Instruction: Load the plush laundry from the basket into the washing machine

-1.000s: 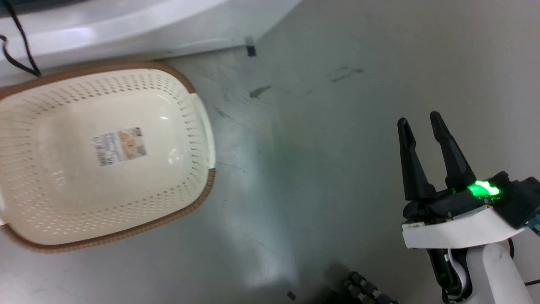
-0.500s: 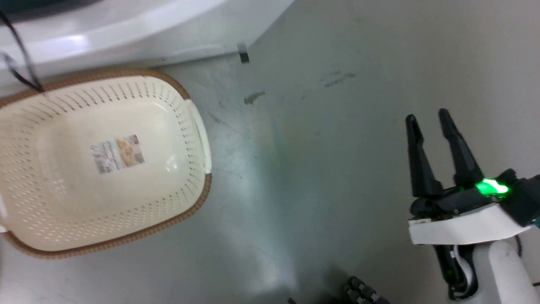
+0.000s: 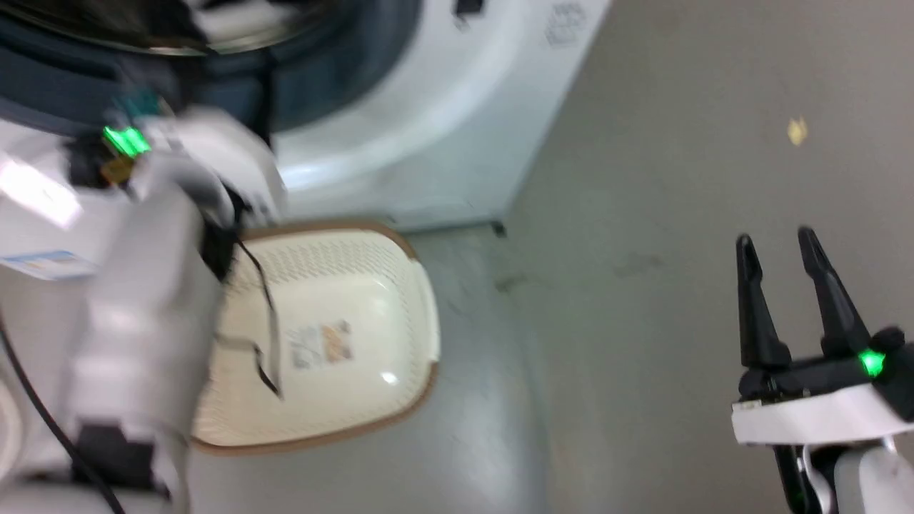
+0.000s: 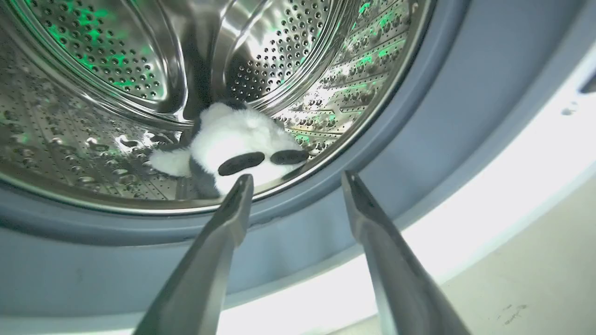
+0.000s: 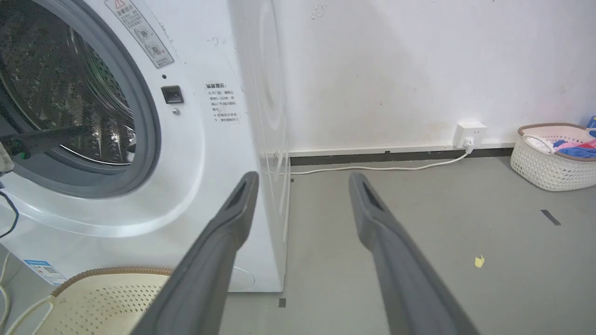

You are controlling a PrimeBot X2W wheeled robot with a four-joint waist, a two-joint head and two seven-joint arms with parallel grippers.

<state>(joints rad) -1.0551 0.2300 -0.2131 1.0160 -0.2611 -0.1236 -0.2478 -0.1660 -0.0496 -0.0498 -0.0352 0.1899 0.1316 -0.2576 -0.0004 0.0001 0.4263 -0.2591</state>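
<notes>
White plush laundry (image 4: pixel 233 149) lies inside the washing machine (image 4: pixel 93 60); my left end effector (image 4: pixel 296 177) hangs open just outside. Basket (image 3: pixel 357 285) stays empty; right end effector (image 3: pixel 775 235) open. Loading looks done.

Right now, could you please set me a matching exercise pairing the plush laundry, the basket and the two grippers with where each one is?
Things:
1. plush laundry
2. basket
3. left gripper
4. right gripper

Places:
a. on the floor, in front of the washing machine
b. open, over bare floor
c. lying in the drum
d. open, facing the drum

Pairs: 1-c, 2-a, 3-d, 4-b
</notes>
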